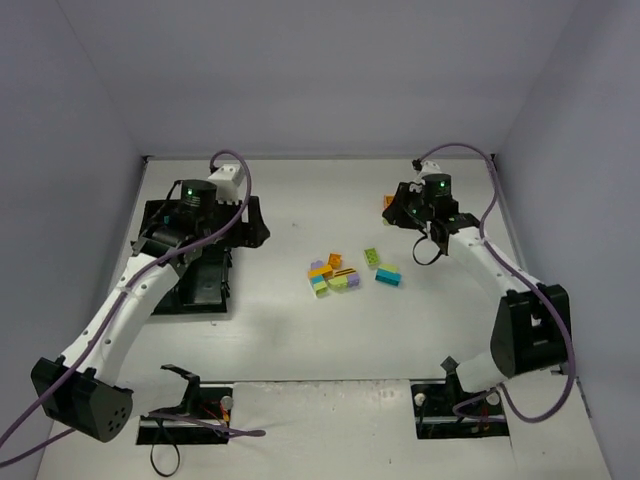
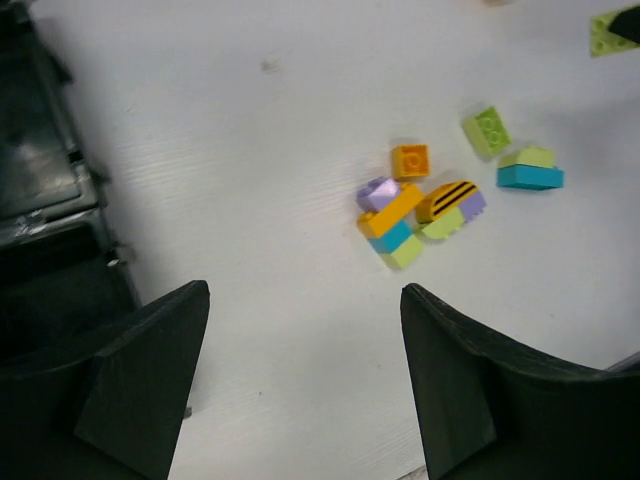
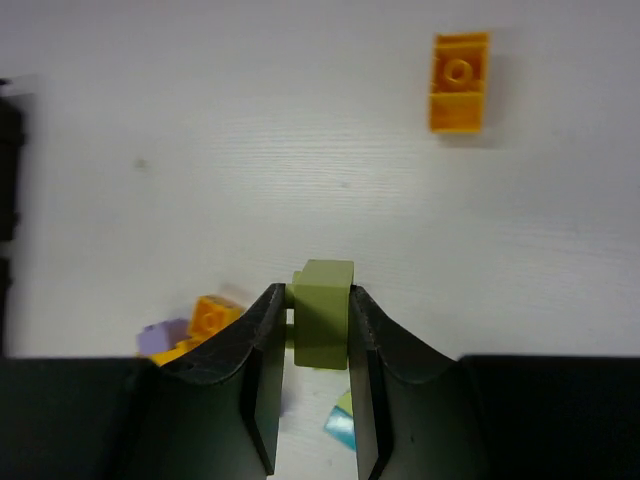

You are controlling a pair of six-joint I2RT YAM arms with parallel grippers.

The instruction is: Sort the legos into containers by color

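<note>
Several legos (image 1: 335,275) lie in a loose cluster at mid-table: orange, teal, lime and purple bricks, some stacked. A lime brick (image 1: 371,257) and a teal-and-lime stack (image 1: 388,275) lie just to their right. My right gripper (image 1: 398,212) is at the far right; in the right wrist view it (image 3: 318,295) is shut on a lime-green brick (image 3: 325,312), held above the table. An orange brick (image 3: 459,82) lies beyond it. My left gripper (image 2: 305,285) is open and empty, left of the cluster (image 2: 410,210). The black tray (image 1: 210,285) sits under the left arm.
The tray's edge (image 2: 40,200) shows at the left of the left wrist view. The single orange brick (image 1: 388,203) lies by the right gripper. Black base mounts (image 1: 185,415) sit at the near edge. Grey walls bound the table on three sides.
</note>
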